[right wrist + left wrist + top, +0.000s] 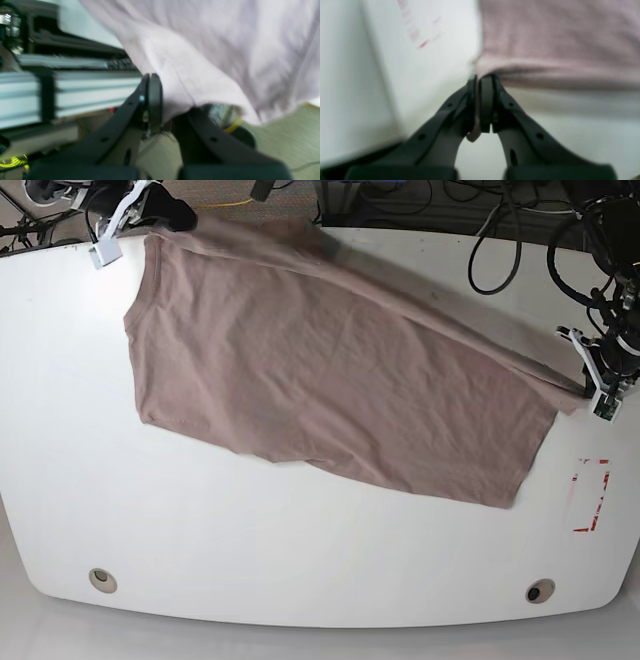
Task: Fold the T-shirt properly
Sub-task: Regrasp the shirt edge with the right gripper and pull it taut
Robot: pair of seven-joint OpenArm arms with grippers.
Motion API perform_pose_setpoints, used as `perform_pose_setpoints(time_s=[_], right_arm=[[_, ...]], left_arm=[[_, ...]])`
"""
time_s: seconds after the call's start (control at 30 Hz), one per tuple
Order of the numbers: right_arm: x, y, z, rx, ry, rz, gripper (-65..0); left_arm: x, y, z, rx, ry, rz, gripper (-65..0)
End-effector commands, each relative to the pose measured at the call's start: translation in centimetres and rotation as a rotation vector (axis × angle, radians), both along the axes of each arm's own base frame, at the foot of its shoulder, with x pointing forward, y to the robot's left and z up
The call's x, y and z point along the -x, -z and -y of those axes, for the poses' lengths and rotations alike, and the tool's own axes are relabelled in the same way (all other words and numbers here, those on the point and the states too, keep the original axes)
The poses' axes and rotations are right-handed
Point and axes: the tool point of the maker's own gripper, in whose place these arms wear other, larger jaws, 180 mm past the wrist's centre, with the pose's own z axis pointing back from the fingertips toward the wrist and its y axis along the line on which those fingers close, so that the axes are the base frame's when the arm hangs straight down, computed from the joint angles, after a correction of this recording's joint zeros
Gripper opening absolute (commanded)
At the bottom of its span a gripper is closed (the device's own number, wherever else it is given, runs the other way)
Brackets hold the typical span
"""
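Left gripper (480,78): jaws clenched on a corner of the T-shirt (557,42), a thin edge of fabric pinched between the dark pads and trailing down between the fingers (486,105). In the base view this gripper (583,385) sits at the 3 o'clock edge of the white table (300,550).

Right gripper (156,77): jaws likewise clamped on the cloth (212,50), which drapes over and hides one finger; the other finger (152,100) shows bare. In the base view it (160,222) lies at about 11 o'clock, at the table's far corner.

T-shirt (330,370): stretched between the two grippers along its far edge, the rest spread on the table and sagging toward 5 o'clock; wrist views are blurred. A red-outlined rectangle (591,495) is marked on the table at about 4 o'clock, just beside the shirt's lower corner. Two round grommets (101,579) sit near the table's 6 o'clock edge.
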Motion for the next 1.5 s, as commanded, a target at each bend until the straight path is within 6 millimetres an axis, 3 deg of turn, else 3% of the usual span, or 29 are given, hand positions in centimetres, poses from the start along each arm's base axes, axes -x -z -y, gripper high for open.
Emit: perform_pose_setpoints(time_s=[0.0,0.17,0.23,0.3,0.4,0.57,0.73,0.83,1.03,1.4,1.47], right_arm=[[-2.7,-1.7,0.3,-0.009,0.007,0.113,-65.0],[-3.3,-1.0,0.7,-0.031,0.035,0.105,-65.0],[-5.1,-0.7,1.3,-0.052,0.064,0.132,-65.0],[-5.1,0.1,2.1,-0.060,0.085,0.105,-65.0],[-4.9,1.2,3.1,-0.076,0.124,0.069,-65.0],[-7.4,0.6,4.0,-0.071,0.127,0.121,-65.0],[-7.5,0.5,4.2,-0.066,0.126,0.125,-65.0],[-8.9,0.1,4.4,-0.053,0.121,0.158,-65.0],[-8.6,1.3,4.9,0.017,0.116,0.119,-65.0],[-9.5,1.2,5.1,0.030,0.115,0.136,-65.0],[-9.4,1.3,5.1,0.032,0.114,0.132,-65.0]], left_arm=[[-1.9,-0.8,1.6,0.004,0.042,0.044,-65.0],[-2.5,0.0,1.4,-0.022,0.036,0.018,-65.0],[-4.0,0.5,2.5,-0.003,0.069,0.007,-65.0],[-4.8,1.0,3.1,0.005,0.091,-0.008,-65.0],[-4.7,1.6,2.4,0.018,0.065,-0.025,-65.0],[-6.8,1.5,3.4,0.050,0.100,-0.005,-65.0],[-6.3,2.1,2.1,0.043,0.080,-0.027,-65.0],[-6.7,2.9,2.0,0.074,0.078,-0.030,-65.0],[-6.7,4.2,1.3,0.101,0.056,-0.058,-65.0],[-7.1,4.4,1.8,0.132,0.070,-0.031,-65.0],[-6.8,5.3,1.6,0.145,0.060,-0.058,-65.0]])
